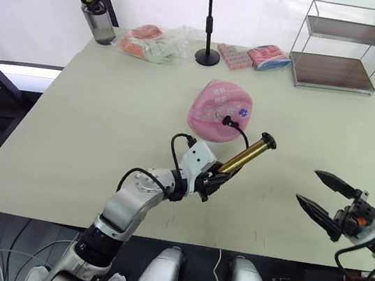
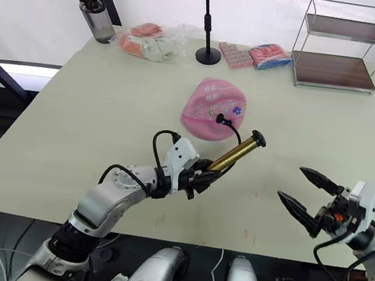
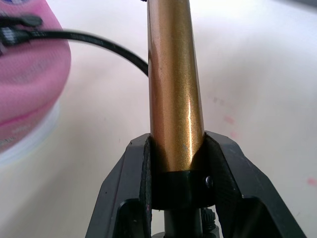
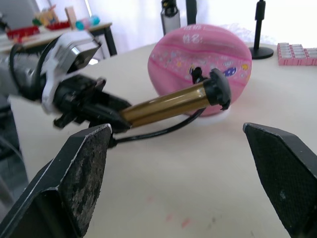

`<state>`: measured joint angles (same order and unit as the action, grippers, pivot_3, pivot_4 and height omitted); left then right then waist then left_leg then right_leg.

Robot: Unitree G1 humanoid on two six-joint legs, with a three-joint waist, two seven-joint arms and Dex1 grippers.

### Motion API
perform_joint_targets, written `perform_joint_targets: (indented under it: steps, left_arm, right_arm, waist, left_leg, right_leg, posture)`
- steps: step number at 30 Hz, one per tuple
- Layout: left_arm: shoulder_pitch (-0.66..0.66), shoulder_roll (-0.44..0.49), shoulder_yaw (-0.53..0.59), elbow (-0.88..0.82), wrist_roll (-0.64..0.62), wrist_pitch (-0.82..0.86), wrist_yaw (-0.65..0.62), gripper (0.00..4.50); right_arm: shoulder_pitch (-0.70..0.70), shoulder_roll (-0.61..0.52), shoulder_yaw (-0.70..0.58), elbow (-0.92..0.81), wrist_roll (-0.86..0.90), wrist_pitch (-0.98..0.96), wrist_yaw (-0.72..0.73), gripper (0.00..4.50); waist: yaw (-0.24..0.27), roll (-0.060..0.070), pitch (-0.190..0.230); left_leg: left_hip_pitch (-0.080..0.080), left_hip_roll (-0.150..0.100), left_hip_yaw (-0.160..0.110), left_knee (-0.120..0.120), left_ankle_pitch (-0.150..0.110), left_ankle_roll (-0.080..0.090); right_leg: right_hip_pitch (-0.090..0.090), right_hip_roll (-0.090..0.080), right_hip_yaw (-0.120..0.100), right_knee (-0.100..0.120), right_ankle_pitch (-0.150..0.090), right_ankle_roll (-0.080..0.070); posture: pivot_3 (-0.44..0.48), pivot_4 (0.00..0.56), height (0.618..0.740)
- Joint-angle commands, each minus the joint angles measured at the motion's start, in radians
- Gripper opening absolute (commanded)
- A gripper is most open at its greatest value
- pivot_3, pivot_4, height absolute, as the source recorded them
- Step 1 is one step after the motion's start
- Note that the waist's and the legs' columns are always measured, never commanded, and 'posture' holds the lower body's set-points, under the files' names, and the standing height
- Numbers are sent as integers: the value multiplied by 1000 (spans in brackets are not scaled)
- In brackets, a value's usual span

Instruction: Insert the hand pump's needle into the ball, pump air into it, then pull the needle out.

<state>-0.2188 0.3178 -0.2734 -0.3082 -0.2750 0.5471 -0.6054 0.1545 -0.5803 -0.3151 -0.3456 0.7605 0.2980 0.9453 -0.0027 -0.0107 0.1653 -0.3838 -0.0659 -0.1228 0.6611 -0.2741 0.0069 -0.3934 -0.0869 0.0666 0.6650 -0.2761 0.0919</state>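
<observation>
Closest to the head camera, the left gripper [image 1: 211,180] clamps the lower end of the hand pump [image 1: 245,157], both fingers pressed against the gold barrel just above its black end cap; the barrel slants up and away toward about 2 o'clock from the clamp. That arm is bent at the elbow, forearm reaching over the near part of the table [image 1: 90,133].

Largest of the task things is the one pink ball [image 1: 219,111], resting a little beyond the table's middle, at about 12 o'clock from the left gripper and well apart from it. One thin black hose [image 1: 237,127] arcs from the pump's lower end to the top of the ball; the needle [image 4: 196,74] seems to sit in the valve there, though its silver pin is too small to make out.

At about 3 o'clock from the pump, the right gripper [image 1: 327,197] hovers over the table's near right edge, its two fingers spread wide and holding nothing, pointing back toward the pump.
</observation>
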Motion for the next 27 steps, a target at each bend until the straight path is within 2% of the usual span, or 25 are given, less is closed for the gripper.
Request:
perform_joint_targets:
  steps: [1, 10, 15, 20, 27]
  left_arm:
    - [24, -26, 46, -30, -35, -98, -15, 1074]
    - [92, -75, 122, 52, -100, -280, -88, 1074]
    - [99, -70, 151, 117, -130, -354, -163, 1074]
    - [61, -48, 181, 180, -205, -338, -274, 1074]
    - [-12, -9, 200, 266, -286, -305, -427, 1074]
  right_arm:
    - [-56, 28, 25, -69, 102, 132, -134, 4500]
    - [-265, 175, 85, -61, 366, 404, -479, 4500]
    - [-372, 221, 85, -15, 501, 492, -581, 4500]
    - [-447, 242, 107, 25, 536, 524, -601, 4500]
    - [-524, 280, 134, 90, 490, 521, -594, 4500]
  waist:
    - [-1, 0, 0]
    - [-9, 0, 0]
    - [-10, 0, 0]
    - [-11, 0, 0]
    - [-16, 1, 0]
  left_leg:
    - [0, 0, 0, 0, 0, 0]
    - [0, 0, 0, 0, 0, 0]
    - [0, 0, -1, 1, 0, 1]
    - [-1, 0, -1, 1, 0, 1]
    - [-1, 0, -1, 2, -1, 2]
  right_leg:
    - [0, 0, 0, 0, 0, 0]
    - [0, 1, -1, 0, 1, -1]
    - [-1, 1, -1, 1, 1, -1]
    - [-1, 1, -2, 0, 1, -1]
    - [-2, 2, -2, 2, 1, -1]
  posture:
    - [0, 150, 740]
    - [0, 150, 740]
    - [0, 150, 740]
    - [0, 150, 740]
    - [0, 150, 740]
